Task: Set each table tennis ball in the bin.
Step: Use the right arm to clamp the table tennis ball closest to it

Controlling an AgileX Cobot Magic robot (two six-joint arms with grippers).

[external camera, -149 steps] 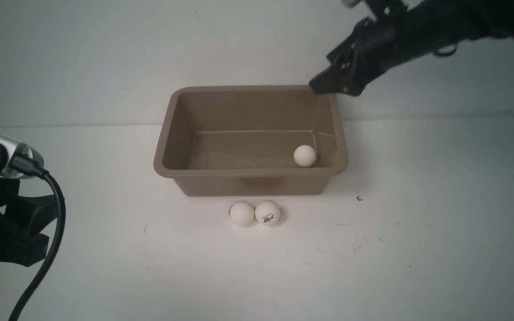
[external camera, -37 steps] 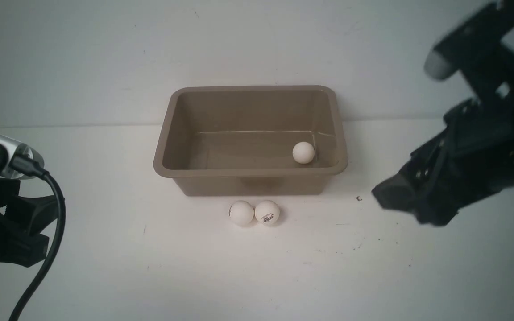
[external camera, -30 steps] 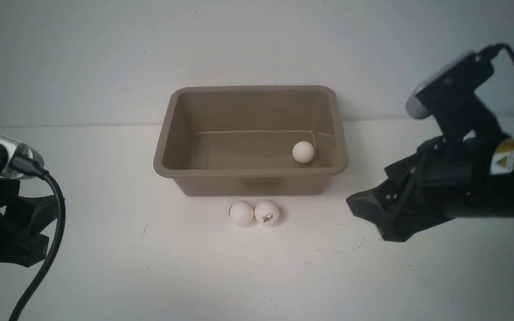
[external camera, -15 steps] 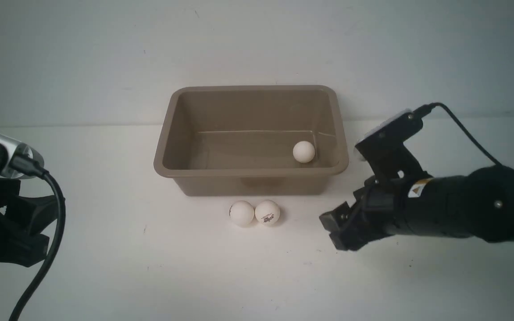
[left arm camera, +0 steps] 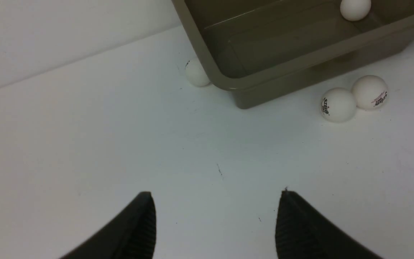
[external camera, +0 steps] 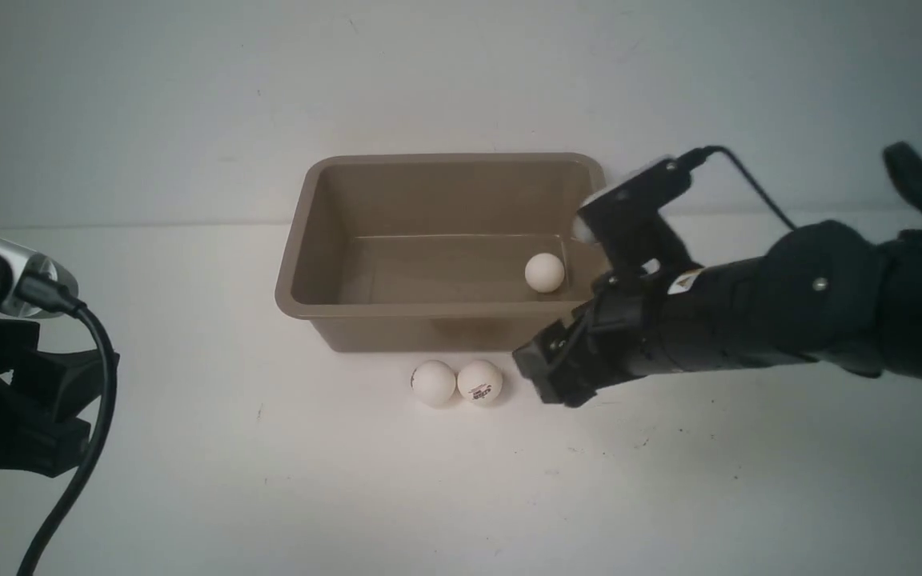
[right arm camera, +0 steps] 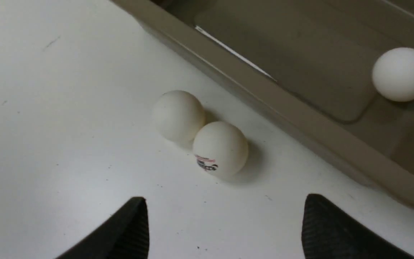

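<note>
Balls (external camera: 434,382): hollow, light, stiff and smooth by my estimate; the slightest nudge rolls them. My right gripper (right arm camera: 225,198) stands parted and empty. The logo ball (right arm camera: 220,149) lies just ahead of the gap, touching a plain ball (right arm camera: 178,115) beyond it. Take hold across its widest girth, centred, with light pressure. The bin (right arm camera: 282,115) lies further ahead, a third ball (right arm camera: 402,74) inside it. My left gripper (left arm camera: 216,194) is parted, empty.

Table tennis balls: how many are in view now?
4. One small white matte ball lies inside the rectangular taupe plastic bin; two balls touch on the table in front; a fourth ball sits beside its left wall, shown only by the left wrist view.
</note>
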